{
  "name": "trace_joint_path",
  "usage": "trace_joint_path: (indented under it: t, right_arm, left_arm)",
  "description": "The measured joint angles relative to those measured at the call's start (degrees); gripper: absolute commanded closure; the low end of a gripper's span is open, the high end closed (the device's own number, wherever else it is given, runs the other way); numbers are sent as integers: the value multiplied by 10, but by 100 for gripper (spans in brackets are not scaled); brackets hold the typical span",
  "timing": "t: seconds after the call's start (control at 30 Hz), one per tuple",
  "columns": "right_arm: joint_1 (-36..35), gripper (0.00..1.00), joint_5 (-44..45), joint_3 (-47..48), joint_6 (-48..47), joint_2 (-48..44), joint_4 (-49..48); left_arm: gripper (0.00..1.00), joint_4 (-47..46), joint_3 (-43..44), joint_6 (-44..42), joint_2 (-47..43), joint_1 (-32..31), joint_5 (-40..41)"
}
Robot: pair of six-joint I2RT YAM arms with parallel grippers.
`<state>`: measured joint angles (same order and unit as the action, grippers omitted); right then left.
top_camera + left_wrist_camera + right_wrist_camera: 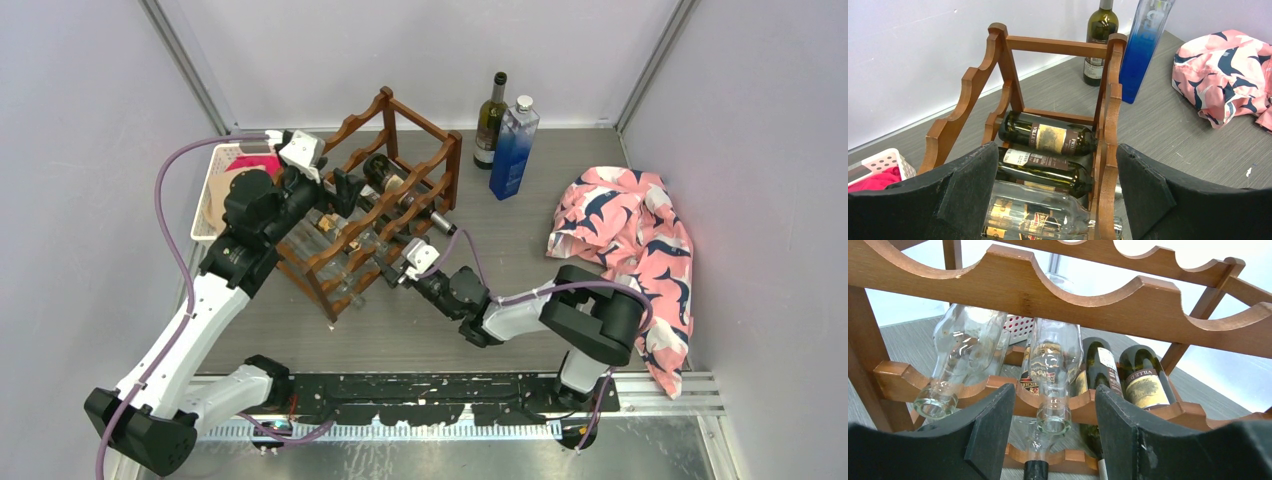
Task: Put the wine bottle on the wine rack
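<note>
Grey table (420,335): clear wine bottle (1053,365) lies in the rack (400,185) at eleven o'clock, its neck between the parted, untouching fingers of the right gripper (1052,395). Left gripper (1057,150) gapes wide at the rack's nine o'clock end. Releasing, seemingly; next, withdraw straight back.

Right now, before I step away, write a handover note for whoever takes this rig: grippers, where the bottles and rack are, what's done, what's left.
Left gripper: open, empty, held over the wine rack.
Right gripper: open at the rack's front, its fingers either side of a clear bottle's neck, not touching it.
Done: the clear bottle and two dark wine bottles lie on the rack's rails.
Left: a green wine bottle stands upright on the table behind the rack, beside a blue bottle; it looks like the next one to rack. Back the right arm out first.
</note>
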<state>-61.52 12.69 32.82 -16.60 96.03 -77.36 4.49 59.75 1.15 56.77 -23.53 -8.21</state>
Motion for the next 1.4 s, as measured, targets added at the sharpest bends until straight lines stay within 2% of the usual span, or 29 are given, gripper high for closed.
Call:
trace_joint_path:
  t: [0.53,0.77,0.97,1.1,1.23,1.4]
  right_arm:
    - [0,33,19,-84,-20,-123,33]
    - [0,20,36,-123,-51,-178,35]
    - [0,2,78,-158,-81,-229,42]
    - [3,0,123,-165,-103,-274,66]
    - [56,0,143,-166,-91,-323,97]
    - [227,0,141,-148,-1,-370,177]
  left_arm:
    - [14,0,0,0,0,0,0]
    - [14,0,0,0,2,0,0]
    - [14,0,0,0,2,0,0]
    - [14,0,0,0,2,0,0]
    - [14,0,0,0,2,0,0]
    - [14,0,0,0,2,0,-2]
